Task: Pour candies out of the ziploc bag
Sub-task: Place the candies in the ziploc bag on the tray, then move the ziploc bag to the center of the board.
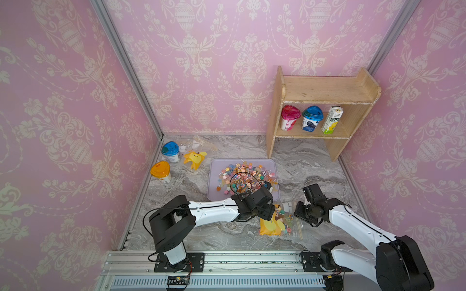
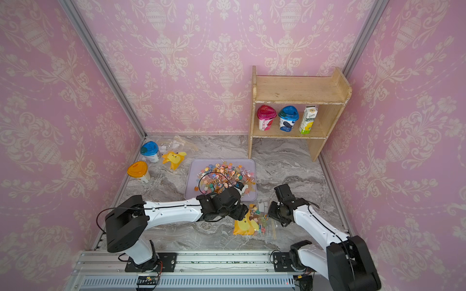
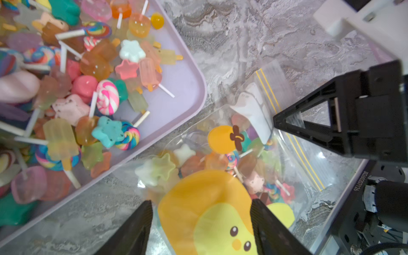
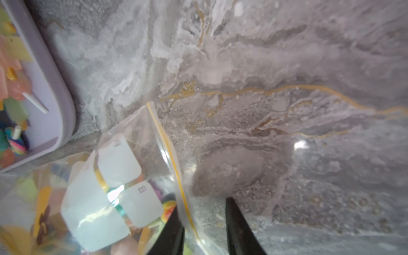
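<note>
The clear ziploc bag (image 1: 276,223) (image 2: 248,224), printed with a yellow chick, lies flat on the marble table in front of the lilac tray (image 1: 214,194) (image 2: 191,195). Some candies (image 3: 220,159) are still inside it. A big heap of candies (image 1: 242,176) (image 3: 88,88) fills the tray. My left gripper (image 3: 202,212) is open, its jaws straddling the bag's printed end (image 3: 209,194). My right gripper (image 4: 204,220) is closing at the bag's other end, and the yellow-striped zip edge (image 4: 176,176) runs between its jaws.
A wooden shelf (image 1: 325,100) at the back right holds two lidded cups and a carton. At the back left stand a blue-lidded cup (image 1: 170,151) and an orange-lidded cup (image 1: 161,171), with a second chick-printed bag (image 1: 195,158) beside them.
</note>
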{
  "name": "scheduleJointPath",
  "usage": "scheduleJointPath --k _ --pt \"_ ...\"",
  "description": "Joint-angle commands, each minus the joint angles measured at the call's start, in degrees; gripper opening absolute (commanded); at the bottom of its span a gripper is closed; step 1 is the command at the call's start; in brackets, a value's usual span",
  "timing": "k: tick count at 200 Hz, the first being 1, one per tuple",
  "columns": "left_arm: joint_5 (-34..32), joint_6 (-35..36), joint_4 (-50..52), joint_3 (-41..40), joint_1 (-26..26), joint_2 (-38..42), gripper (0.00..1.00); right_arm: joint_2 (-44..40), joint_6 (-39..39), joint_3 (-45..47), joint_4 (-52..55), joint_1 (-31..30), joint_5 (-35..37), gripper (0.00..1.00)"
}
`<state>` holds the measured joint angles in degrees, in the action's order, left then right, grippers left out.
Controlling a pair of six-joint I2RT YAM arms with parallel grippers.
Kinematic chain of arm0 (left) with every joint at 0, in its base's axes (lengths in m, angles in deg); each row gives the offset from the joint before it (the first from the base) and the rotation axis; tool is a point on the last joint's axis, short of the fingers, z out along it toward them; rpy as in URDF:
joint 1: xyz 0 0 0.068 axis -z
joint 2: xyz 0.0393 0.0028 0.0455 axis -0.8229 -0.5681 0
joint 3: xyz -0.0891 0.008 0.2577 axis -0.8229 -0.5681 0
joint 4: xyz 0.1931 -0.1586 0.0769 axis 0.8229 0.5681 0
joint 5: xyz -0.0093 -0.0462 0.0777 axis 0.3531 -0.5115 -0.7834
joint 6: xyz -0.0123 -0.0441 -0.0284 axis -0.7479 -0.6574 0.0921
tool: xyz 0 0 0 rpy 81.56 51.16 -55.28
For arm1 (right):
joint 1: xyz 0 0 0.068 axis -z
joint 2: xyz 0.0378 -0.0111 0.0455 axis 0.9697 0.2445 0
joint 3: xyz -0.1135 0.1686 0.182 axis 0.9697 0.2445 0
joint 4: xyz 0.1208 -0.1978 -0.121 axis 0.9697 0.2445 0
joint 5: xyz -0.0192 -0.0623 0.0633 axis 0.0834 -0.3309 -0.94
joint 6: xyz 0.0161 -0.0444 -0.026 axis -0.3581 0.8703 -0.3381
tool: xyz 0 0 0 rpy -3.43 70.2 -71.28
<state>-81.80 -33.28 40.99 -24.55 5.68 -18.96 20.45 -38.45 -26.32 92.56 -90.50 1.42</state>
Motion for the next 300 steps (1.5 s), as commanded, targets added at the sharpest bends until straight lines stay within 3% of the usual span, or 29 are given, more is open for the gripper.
scheduleJointPath --k 1,31,57,92,133,158,180,197,224,237,256,281,300 --pt "0.3 -3.2 2.2 -2.6 0.4 -0.1 0.74 0.5 0.5 1.0 -0.9 -0.1 -1.3 0.29" --pt "3.1 -5.8 -1.0 -5.2 0.6 -0.8 0.75 -0.6 0.5 1.7 -0.4 -0.1 -1.6 0.2" --pt "5.7 -7.0 -3.4 -5.6 0.6 -2.4 0.69 -2.9 0.2 2.1 0.6 -0.1 -1.7 0.15" --pt "8.2 -8.7 -6.6 -5.7 0.5 -4.4 0.54 -5.0 -0.1 2.4 1.5 -0.2 -2.0 0.1" --pt "7.1 -9.9 -7.0 -7.3 0.6 -3.5 0.28 -6.2 0.1 2.5 1.5 -0.3 -3.1 0.07" --pt "4.7 -10.1 -6.6 -9.5 0.2 -0.8 0.2 -7.0 0.1 2.0 0.4 -1.7 -6.2 0.06" --pt "2.8 -10.0 -5.0 -10.9 -0.3 1.8 0.13 -7.6 -0.6 -0.2 0.9 -6.4 -5.6 0.05" --pt "2.5 -8.9 -3.0 -10.8 -0.7 3.5 0.17 -7.0 -0.7 -2.4 1.9 -9.6 -4.8 0.05" --pt "1.7 -6.0 0.8 -8.7 -0.7 6.7 0.56 -6.1 -0.4 -4.9 3.1 -12.6 -4.6 0.04" --pt "-0.1 -5.0 3.2 -7.7 -0.7 8.8 0.65 -6.4 -0.6 -5.4 3.4 -13.4 -4.7 0.04" --pt "-1.5 -3.2 4.7 -6.6 -0.7 11.9 0.66 -7.1 -0.8 -5.9 3.5 -14.1 -4.8 0.04" --pt "0.4 -1.7 2.6 -6.2 0.0 14.1 0.54 -7.8 -2.3 -5.9 2.7 -14.7 -5.0 0.04" --pt "5.4 -1.2 -3.2 -7.4 0.7 13.6 0.49 -7.8 -4.7 -5.3 1.3 -14.9 -4.9 0.05"
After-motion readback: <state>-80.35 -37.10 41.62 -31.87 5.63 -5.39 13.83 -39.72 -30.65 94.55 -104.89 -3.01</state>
